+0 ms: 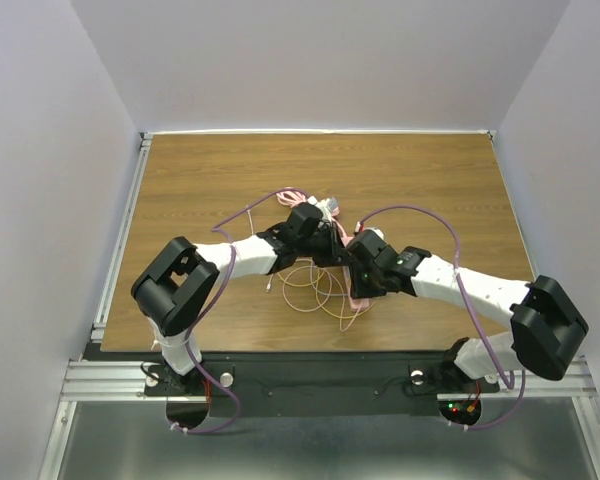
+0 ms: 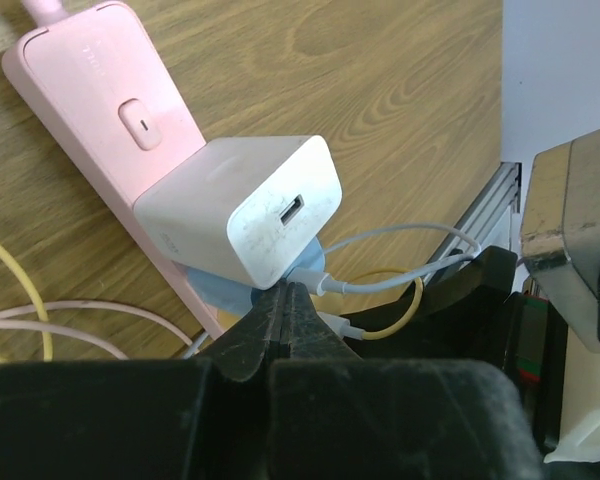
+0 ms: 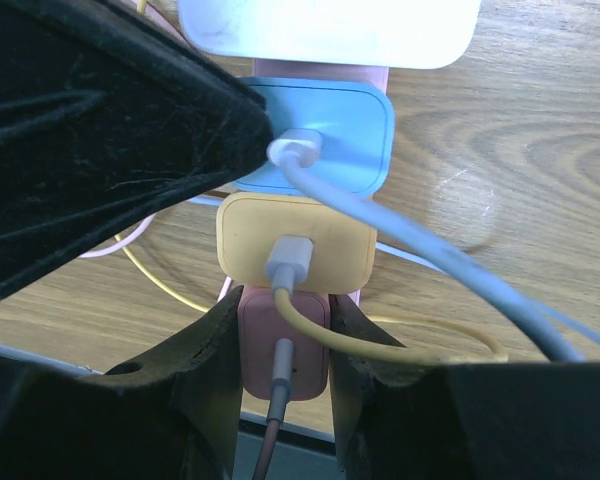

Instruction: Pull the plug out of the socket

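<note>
The pink power strip (image 2: 90, 80) lies flat on the wooden table under both wrists (image 1: 357, 297). A white adapter (image 2: 235, 205), a blue one (image 3: 330, 125), a yellow one (image 3: 295, 250) and a small pink cube adapter (image 3: 260, 350) sit in a row on it. My right gripper (image 3: 285, 322) is shut on the pink cube adapter, one finger on each side; its pink cable (image 3: 275, 420) runs toward the camera. My left gripper (image 2: 285, 292) is shut and empty, its tips down at the strip beside the blue adapter (image 2: 220, 285). The grippers (image 1: 325, 240) (image 1: 358, 268) nearly touch.
A grey-blue cable (image 3: 430, 250) and a yellow cable (image 3: 410, 345) loop off the adapters to the right. Thin cords coil on the table near the front (image 1: 315, 290). The strip's pink cord (image 1: 290, 195) lies behind. A metal rail (image 1: 120, 230) edges the table's left side.
</note>
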You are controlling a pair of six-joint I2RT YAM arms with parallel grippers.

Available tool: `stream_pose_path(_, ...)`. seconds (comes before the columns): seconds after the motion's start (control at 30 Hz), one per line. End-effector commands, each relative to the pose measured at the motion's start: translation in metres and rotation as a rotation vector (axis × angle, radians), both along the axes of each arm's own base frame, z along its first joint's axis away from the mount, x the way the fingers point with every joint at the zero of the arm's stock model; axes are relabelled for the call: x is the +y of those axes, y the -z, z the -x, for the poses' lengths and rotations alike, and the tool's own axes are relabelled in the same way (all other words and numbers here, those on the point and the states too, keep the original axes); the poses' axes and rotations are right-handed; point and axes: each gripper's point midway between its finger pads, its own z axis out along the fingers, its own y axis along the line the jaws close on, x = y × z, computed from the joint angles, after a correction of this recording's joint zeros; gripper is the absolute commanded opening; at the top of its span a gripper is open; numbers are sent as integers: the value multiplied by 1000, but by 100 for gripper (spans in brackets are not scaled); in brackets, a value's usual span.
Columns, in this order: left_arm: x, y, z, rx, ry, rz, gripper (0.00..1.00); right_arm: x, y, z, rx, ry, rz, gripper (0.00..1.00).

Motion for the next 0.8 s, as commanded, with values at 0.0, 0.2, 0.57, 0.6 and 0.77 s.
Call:
stream_pose_path(0.0, 19, 60, 14, 66, -13, -167, 0, 29, -25, -24, -81, -22, -103, 1)
stream_pose_path(0.2, 21, 79, 7, 70, -45, -230, 0, 38, -48, -31, -103, -32, -130, 0)
stream_pose_path(0.57, 83, 152, 46, 141, -66, -440, 0, 16, -132, -60, -265, 83, -59, 0)
stream_pose_path(0.6, 88, 154, 49, 145, -70, -441, 0, 15, -132, -58, -265, 85, -59, 0)
stream_pose_path(0.77, 105, 165, 70, 171, -71, -434, 0, 4, -120, -48, -234, 106, -33, 0)
